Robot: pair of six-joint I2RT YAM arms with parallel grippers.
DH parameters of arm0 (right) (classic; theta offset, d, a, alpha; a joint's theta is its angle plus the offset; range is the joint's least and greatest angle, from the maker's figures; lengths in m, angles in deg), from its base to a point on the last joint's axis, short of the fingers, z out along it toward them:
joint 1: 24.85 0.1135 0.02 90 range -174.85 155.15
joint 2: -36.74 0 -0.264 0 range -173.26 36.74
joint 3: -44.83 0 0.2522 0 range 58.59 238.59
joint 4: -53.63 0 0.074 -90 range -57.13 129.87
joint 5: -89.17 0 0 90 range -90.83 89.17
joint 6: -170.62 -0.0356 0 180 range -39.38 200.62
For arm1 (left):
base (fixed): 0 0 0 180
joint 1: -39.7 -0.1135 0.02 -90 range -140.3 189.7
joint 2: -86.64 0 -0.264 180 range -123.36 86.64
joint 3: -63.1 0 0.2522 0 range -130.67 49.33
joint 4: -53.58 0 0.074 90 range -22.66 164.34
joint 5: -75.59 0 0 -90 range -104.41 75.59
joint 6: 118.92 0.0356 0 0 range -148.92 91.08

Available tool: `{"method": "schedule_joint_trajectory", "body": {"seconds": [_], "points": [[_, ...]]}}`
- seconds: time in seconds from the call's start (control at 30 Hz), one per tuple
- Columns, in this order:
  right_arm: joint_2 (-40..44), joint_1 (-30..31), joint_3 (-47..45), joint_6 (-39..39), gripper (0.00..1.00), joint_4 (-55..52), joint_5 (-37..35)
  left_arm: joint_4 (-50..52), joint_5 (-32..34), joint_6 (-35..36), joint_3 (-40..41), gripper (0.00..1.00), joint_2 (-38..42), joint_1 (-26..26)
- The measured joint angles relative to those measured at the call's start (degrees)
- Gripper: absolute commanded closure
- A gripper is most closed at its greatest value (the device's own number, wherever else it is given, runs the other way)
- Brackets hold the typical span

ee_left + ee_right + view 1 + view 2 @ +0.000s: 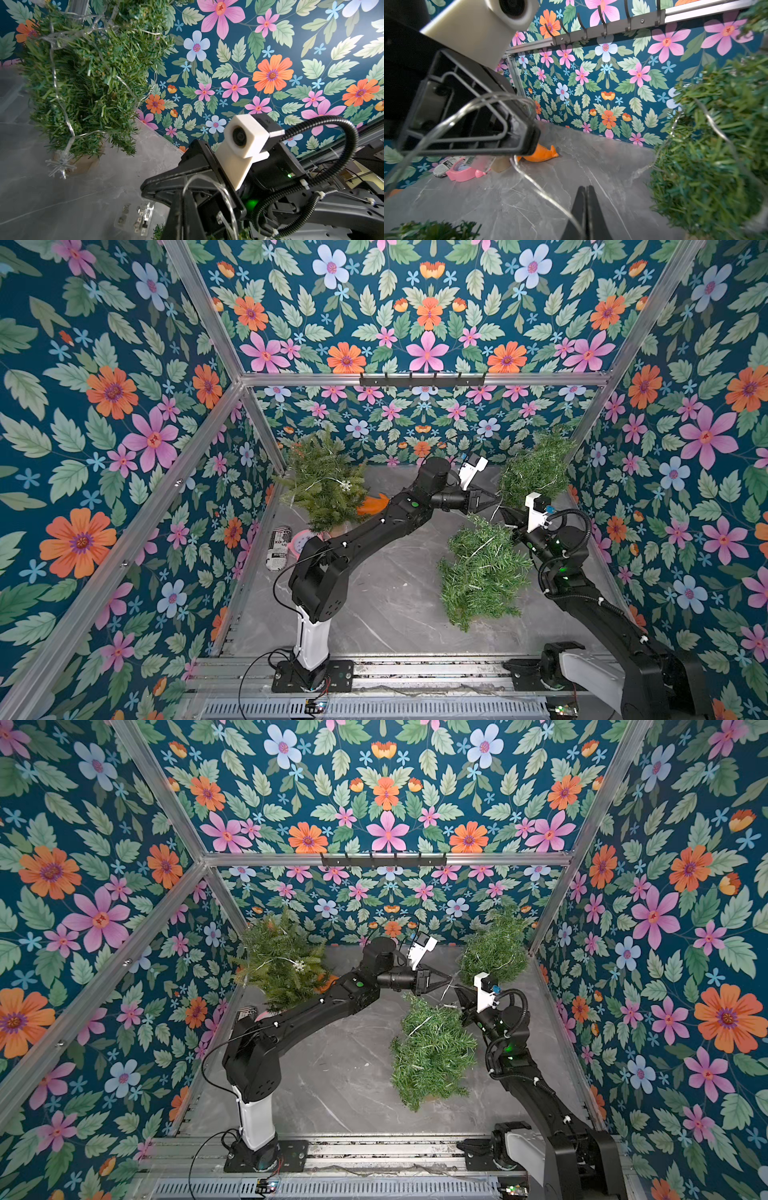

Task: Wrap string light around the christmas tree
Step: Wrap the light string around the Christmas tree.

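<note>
Wire of the string light [68, 124], clear and thin, lay across the branches of the christmas tree [536, 466], and a snowflake pendant [60, 165] hung from this wire at the foot of the tree, just beside its pot [87, 164]. From the christmas tree the wire ran out to the two grippers, which met tip to tip just beside it, above the gray table [395, 597]. The left gripper [498, 500] had its fingers pressed together; in the right wrist view the wire looped around them and came out under the tip, so this gripper seemed clamped on the wire. The right gripper [586, 199] had its fingers together too, and the wire passed against them, but I could not tell whether it was pinched between them. A second tree [482, 572] was in front of the christmas tree, toward the arm bases and near the right gripper. A third tree [324, 485], carrying its own wire, stood well apart from the christmas tree, along the same back wall.
</note>
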Motion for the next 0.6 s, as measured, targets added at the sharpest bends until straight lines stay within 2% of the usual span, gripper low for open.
{"method": "schedule_joint_trajectory", "body": {"seconds": [0.07, 0.23, 0.43, 0.6], "points": [[0.92, -0.02, 0.63, 0.94, 1.00, -3.34, -2.43, 0.44, 0.22, 0.55, 0.00, 0.67, 0.26, 0.07], [1.95, -0.07, 2.29, 1.51, 1.00, -11.02, -5.79, 1.66, 3.43, 2.64, 0.28, 0.64, 2.12, 0.00], [3.32, -0.07, 3.50, 1.38, 1.00, -17.70, -8.76, 4.52, 6.49, 6.54, 0.35, 0.41, 3.78, 0.00], [3.98, -0.07, 5.86, 0.11, 1.00, -25.18, -12.28, 8.57, 11.85, 10.95, 1.75, 0.36, 6.60, 0.00]]}}
